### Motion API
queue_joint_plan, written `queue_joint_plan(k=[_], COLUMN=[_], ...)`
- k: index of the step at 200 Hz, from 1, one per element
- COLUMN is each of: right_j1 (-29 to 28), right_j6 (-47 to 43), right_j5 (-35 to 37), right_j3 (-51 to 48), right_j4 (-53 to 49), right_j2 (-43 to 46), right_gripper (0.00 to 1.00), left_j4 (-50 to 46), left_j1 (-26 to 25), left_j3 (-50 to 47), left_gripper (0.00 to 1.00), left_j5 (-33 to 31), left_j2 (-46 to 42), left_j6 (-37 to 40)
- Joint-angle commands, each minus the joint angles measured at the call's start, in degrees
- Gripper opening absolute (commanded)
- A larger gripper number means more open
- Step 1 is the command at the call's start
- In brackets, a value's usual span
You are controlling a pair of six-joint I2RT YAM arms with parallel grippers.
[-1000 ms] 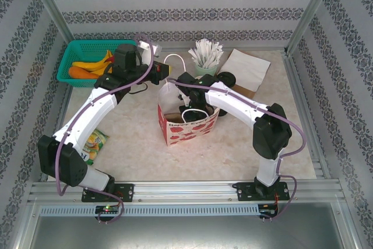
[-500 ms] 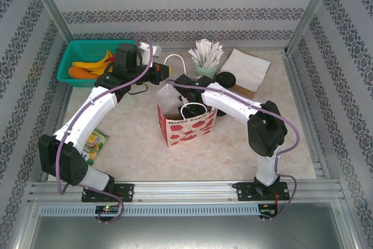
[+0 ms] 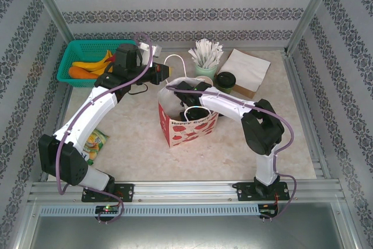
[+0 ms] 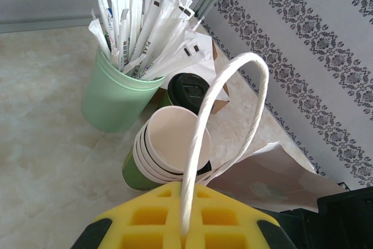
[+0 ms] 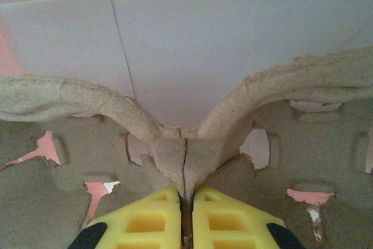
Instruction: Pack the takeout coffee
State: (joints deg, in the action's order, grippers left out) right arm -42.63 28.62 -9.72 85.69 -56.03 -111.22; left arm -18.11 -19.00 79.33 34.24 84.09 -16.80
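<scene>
In the right wrist view my right gripper (image 5: 185, 201) is shut on the centre ridge of the brown pulp tray (image 5: 70, 100), which sits low inside the red-and-white paper bag (image 3: 189, 126). My left gripper (image 4: 185, 228) is shut on the bag's white loop handle (image 4: 236, 94) and holds it up at the bag's back left. Behind the bag stands a stack of paper cups (image 4: 169, 147) with cream rims and green walls. The round black lid (image 4: 187, 90) lies just beyond them. From above, the right arm reaches down into the bag's open mouth.
A mint-green cup of white wrapped straws (image 4: 116, 100) stands beside the paper cups. White napkins (image 3: 246, 68) lie at the back right. At the back left a green basket (image 3: 73, 56) holds bananas. A snack packet (image 3: 96, 142) lies by the left arm.
The right arm has pushed further down into the bag with the tray. The black lid behind it now shows fully. The left gripper has kept hold of the handle.
</scene>
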Motion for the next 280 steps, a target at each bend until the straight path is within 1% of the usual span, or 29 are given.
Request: queue_joint_plan(k=[1, 55, 69, 77, 87, 94, 107, 117, 130, 141, 154, 163, 171, 207, 241, 280], right_j1=[-0.38, -0.54, -0.44, -0.51, -0.52, -0.53, -0.52, -0.53, -0.52, -0.53, -0.54, -0.63, -0.63, -0.78, -1.12, -1.31], right_j6=[1.59, 1.92, 2.44, 2.9, 3.53, 3.71, 3.95, 3.62, 2.78, 1.91, 1.21, 0.85, 0.64, 0.02, -0.02, 0.64], right_j5=[2.26, 1.64, 0.02, -1.02, -1.66, -1.8, -1.04, -0.12, 0.83, 1.09, 1.28, 1.21, 1.06, -0.54, -0.48, 1.56], right_j3=[-1.14, -0.55, 0.19, 0.82, 1.71, 2.14, 2.45, 2.38, 1.91, 1.44, 1.0, 0.57, 0.28, 0.0, 0.0, 0.09], right_j4=[-0.16, 0.09, -0.04, -0.02, -0.04, -0.17, -0.47, -0.7, -1.07, -1.47, -2.19, -2.32, -2.4, -3.51, -4.09, -4.09], right_j2=[-1.19, -0.42, -0.2, 0.35, 1.18, 2.02, 3.44, 4.39, 5.0, 4.74, 3.89, 3.25, 2.81, 0.46, -1.2, -3.18], right_gripper=[0.12, 0.2, 0.22, 0.25, 0.33, 0.37, 0.4, 0.4, 0.38, 0.33, 0.19, 0.07, 0.0, 0.0, 0.0, 0.0], left_j4=[-0.96, -1.23, -1.4, -1.49, -1.63, -1.75, -1.84, -1.93, -2.17, -2.32, -2.35, -2.54, -2.7, -2.99, -3.16, -3.25], left_j1=[0.48, 0.48, 0.48, 0.5, 0.51, 0.55, 0.48, 0.51, 0.53, 0.48, 0.49, 0.52, 0.51, 0.54, 0.51, 0.51], left_j3=[1.62, 1.35, 1.35, 1.4, 1.44, 1.44, 1.44, 1.53, 1.77, 1.97, 2.12, 2.19, 2.36, 2.49, 2.72, 2.93], left_gripper=[0.0, 0.0, 0.0, 0.0, 0.0, 0.0, 0.0, 0.0, 0.0, 0.0, 0.0, 0.0, 0.0, 0.0, 0.0, 0.0], left_j5=[0.82, 1.27, 1.25, 1.35, 1.41, 1.44, 1.45, 1.42, 1.49, 1.53, 1.53, 1.53, 1.53, 1.53, 1.75, 2.32], left_j2=[-0.25, -0.38, -0.3, -0.26, -0.23, -0.24, -0.24, -0.16, 0.01, 0.12, 0.19, 0.35, 0.36, 0.52, 0.54, 0.81], left_j6=[-0.3, 0.08, 0.23, 0.27, 0.41, 0.49, 0.7, 0.8, 0.97, 1.16, 1.32, 1.37, 1.42, 1.42, 1.51, 1.51])
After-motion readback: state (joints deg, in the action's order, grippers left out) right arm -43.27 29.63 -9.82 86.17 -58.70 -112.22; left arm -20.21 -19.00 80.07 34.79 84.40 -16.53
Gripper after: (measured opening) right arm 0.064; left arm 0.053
